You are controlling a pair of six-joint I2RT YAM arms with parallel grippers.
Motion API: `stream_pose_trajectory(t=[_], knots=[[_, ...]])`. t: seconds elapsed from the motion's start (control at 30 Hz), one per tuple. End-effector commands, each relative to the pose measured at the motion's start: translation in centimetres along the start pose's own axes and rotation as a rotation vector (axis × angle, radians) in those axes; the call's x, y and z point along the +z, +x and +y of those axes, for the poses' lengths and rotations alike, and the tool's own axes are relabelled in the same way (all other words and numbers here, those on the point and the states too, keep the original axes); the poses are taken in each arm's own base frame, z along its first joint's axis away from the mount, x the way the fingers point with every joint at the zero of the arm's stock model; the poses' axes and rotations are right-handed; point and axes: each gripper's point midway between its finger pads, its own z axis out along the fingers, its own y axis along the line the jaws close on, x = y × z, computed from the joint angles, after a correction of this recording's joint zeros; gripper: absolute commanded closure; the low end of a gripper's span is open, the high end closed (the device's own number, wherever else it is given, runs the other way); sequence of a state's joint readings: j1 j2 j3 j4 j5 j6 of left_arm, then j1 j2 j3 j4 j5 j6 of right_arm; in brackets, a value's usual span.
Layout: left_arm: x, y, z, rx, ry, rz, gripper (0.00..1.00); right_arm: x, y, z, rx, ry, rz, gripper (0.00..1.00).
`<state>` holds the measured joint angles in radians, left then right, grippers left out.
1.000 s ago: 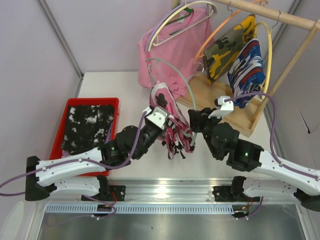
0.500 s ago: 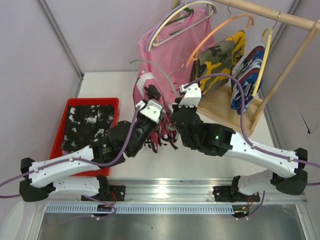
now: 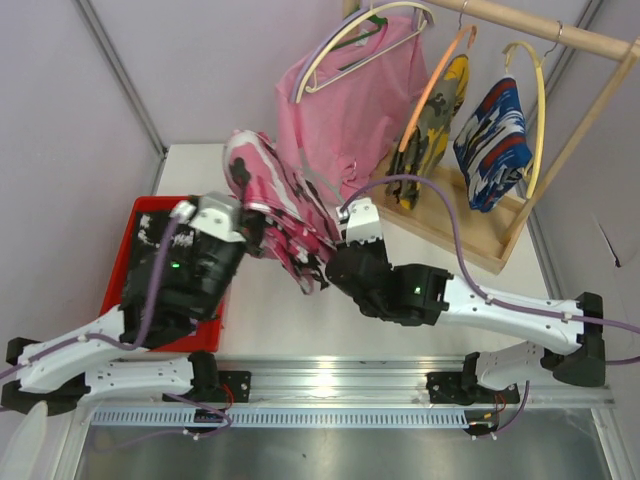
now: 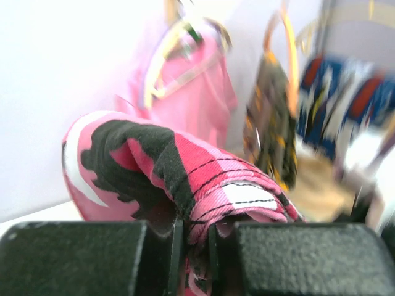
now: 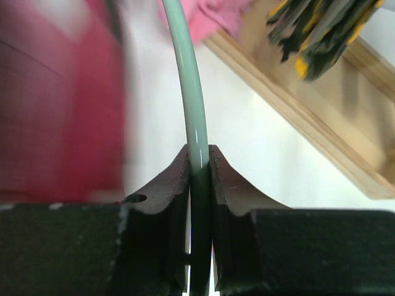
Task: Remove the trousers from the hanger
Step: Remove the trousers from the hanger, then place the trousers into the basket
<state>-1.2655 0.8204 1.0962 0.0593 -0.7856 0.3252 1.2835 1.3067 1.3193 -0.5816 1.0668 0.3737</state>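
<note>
Pink-and-black camouflage trousers [image 3: 272,200] hang bunched in mid-air between the two arms, over the left-centre of the table [image 3: 270,320] and off the rail [image 3: 560,35].

Left gripper [image 4: 194,250]: jaws pinched tight on a fold of that cloth. From above, its fingers are buried under fabric.

Right gripper [image 5: 199,179]: clamped on a pale green hanger [image 5: 190,86]. The hook and far end are cut off in the wrist view. Cannot tell whether the trousers are clear of the hanger. The background of the left wrist view is smeared.

Count:
- Trousers, three pairs: one held; the yellow-olive camouflage pair [image 3: 437,125] and the blue, white and red pair [image 3: 492,135] on the rail.
- Hangers, at least five: at least four on the rail, one gripped.
- Pink T-shirt [image 3: 350,110], one.
- Red tray [image 3: 118,262], one, at left. A dark speckled cloth [image 3: 165,245] lies in it, partly hidden by the left arm.
</note>
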Motion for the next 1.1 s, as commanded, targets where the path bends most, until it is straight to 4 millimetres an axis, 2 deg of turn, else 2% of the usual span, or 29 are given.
stream_pose_trajectory(t=[0.0, 0.2, 0.3, 0.33, 0.37, 0.43, 0.5, 0.67, 0.83, 0.93, 0.97, 1.0, 1.03, 1.07], knots=[[-2.9, -10.6, 7.3, -0.313, -0.142, -0.289, 1.00, 0.3, 2.7, -2.1, -0.135, 0.094, 0.039, 1.00], [-3.6, -10.4, 8.7, -0.298, -0.177, -0.266, 1.00, 0.1, 2.8, -3.0, -0.100, 0.133, 0.035, 1.00], [-3.8, -9.9, 9.2, -0.275, -0.196, -0.227, 1.00, -0.1, 2.3, -2.7, -0.112, 0.083, 0.012, 1.00], [-4.0, -9.8, 9.9, -0.281, -0.225, -0.212, 1.00, 0.1, 1.8, -2.1, -0.082, 0.060, -0.010, 1.00], [-4.1, -9.4, 10.2, -0.271, -0.244, -0.192, 1.00, 0.1, 2.1, -1.8, -0.089, 0.035, -0.009, 1.00], [-4.5, -9.0, 11.3, -0.266, -0.297, -0.151, 1.00, -0.1, 1.3, -1.8, -0.071, 0.021, -0.029, 1.00], [-4.5, -7.6, 11.2, -0.213, -0.310, -0.085, 1.00, 0.0, 1.2, -1.9, -0.088, 0.023, -0.032, 1.00], [-5.8, -4.3, 13.6, -0.135, -0.508, 0.093, 1.00, 0.4, 1.5, -1.6, -0.120, 0.034, -0.020, 1.00], [-6.4, -2.1, 15.0, -0.010, -0.636, 0.174, 1.00, 0.9, 2.0, -1.3, -0.100, 0.021, -0.004, 1.00], [-6.2, -1.0, 16.3, 0.089, -0.716, 0.233, 1.00, 0.9, 2.1, -1.5, -0.099, 0.022, -0.002, 1.00], [-5.5, 0.0, 16.9, 0.142, -0.763, 0.278, 1.00, 1.0, 2.2, -1.6, -0.098, 0.027, -0.001, 1.00], [-4.5, 0.8, 16.6, 0.121, -0.737, 0.292, 1.00, 0.9, 2.2, -1.7, -0.100, 0.029, 0.002, 1.00], [-4.4, 0.2, 17.2, 0.112, -0.746, 0.303, 1.00, 1.0, 2.1, -1.9, -0.094, 0.034, 0.000, 1.00], [-4.2, 1.9, 18.3, 0.181, -0.785, 0.390, 1.00, 0.9, 2.2, -2.1, -0.089, 0.038, 0.001, 1.00]])
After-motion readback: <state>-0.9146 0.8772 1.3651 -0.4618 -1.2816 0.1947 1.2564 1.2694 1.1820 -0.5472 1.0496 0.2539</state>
